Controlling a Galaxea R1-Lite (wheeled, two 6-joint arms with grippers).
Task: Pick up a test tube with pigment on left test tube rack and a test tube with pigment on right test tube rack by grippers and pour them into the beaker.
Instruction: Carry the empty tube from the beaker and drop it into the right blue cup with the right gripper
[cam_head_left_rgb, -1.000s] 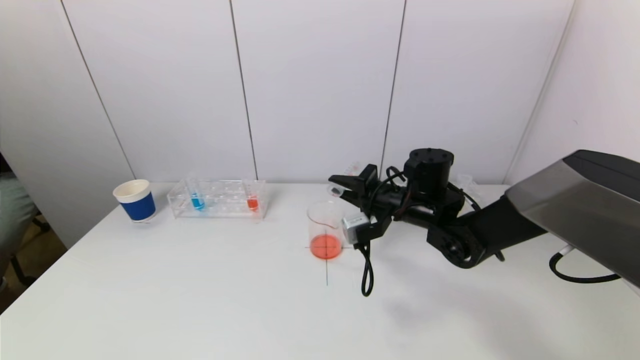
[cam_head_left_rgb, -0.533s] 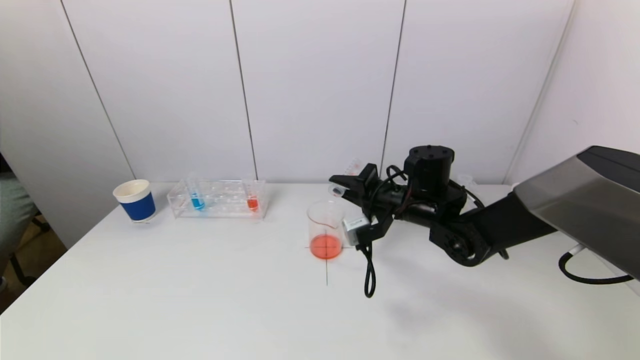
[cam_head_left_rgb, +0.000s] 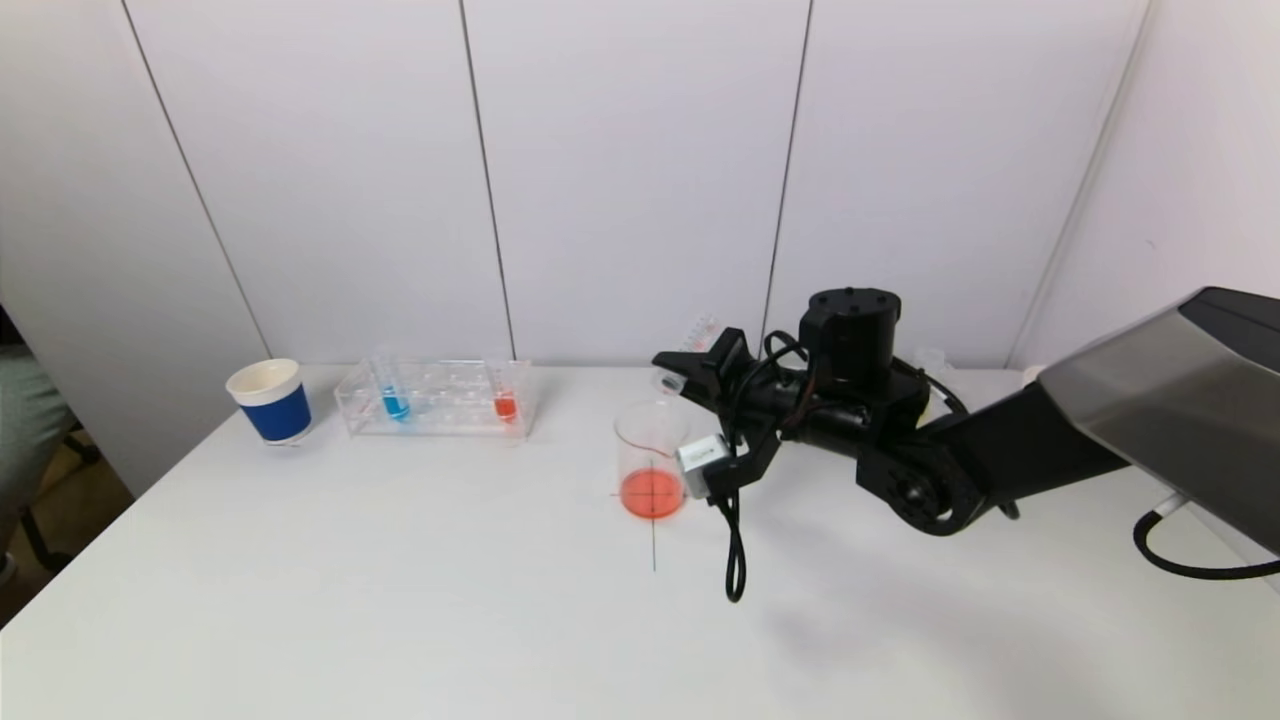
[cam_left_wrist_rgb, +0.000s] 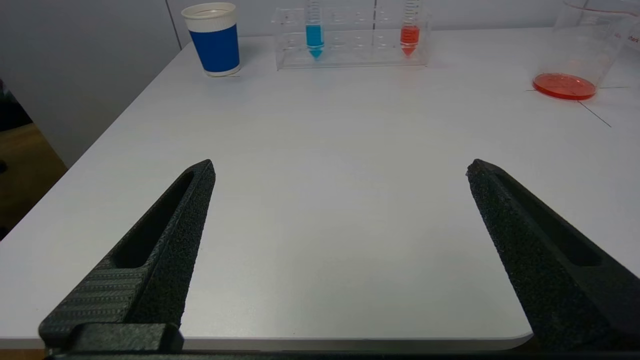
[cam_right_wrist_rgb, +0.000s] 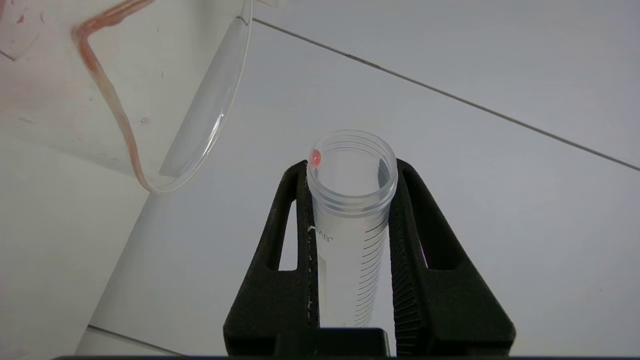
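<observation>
Over the clear glass beaker (cam_head_left_rgb: 652, 460), just above its rim on the side away from the rack, the right gripper (cam_head_left_rgb: 678, 376) is clenched on a clear plastic graduated test tube (cam_right_wrist_rgb: 350, 210), tipped mouth-down toward the beaker. That tube looks emptied: only one red drop clings inside its lip, and a shallow pool of orange-red pigment lies in the beaker's bottom, with a red streak down the inner wall. To my eye the right-side pour is all but done.

Well away from the beaker, toward the blue-and-white paper cup (cam_head_left_rgb: 270, 401), the clear acrylic test tube rack (cam_head_left_rgb: 436, 398) holds a tube of blue pigment (cam_left_wrist_rgb: 314, 30) and a tube of orange-red pigment (cam_left_wrist_rgb: 409, 29), both upright. The left gripper (cam_left_wrist_rgb: 340, 170) is held well above the table near its front edge, fingers spread wide and holding nothing.

Next, I'd guess, the empty tube must be righted and carried off, and the left gripper must reach to the rack for a filled tube.
</observation>
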